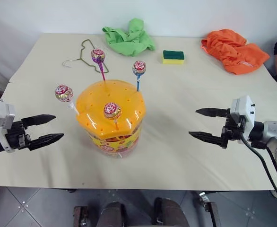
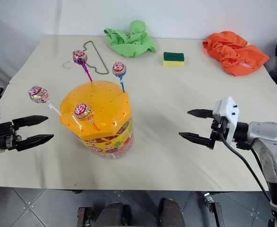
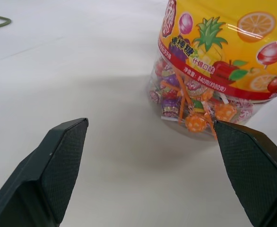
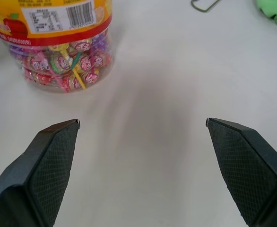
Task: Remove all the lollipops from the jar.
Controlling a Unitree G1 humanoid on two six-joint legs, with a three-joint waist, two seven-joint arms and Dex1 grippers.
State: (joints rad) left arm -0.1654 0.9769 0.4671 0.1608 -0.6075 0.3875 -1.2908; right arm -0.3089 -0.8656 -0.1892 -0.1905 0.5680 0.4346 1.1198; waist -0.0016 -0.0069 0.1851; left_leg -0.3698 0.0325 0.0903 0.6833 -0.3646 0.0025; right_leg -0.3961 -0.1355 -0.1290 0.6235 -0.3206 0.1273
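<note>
Left wrist view | jar (image 3: 223, 52) label reads perhaps "840" | both grippers (image 1: 47, 129) (image 1: 205, 124) released, empty

Bare table (image 1: 176, 156) either side of the jar (image 1: 111, 118), four lollipops (image 1: 112, 110) sticking up, blocking its lid.

At the far edge of the cream tabletop (image 1: 186, 156) I see a crumpled green cloth (image 1: 129, 39), a yellow-and-green sponge (image 1: 173, 57) (green side up), a bunched orange cloth (image 1: 233, 49), and a thin wire hanger (image 1: 84, 56) lying flat.
</note>
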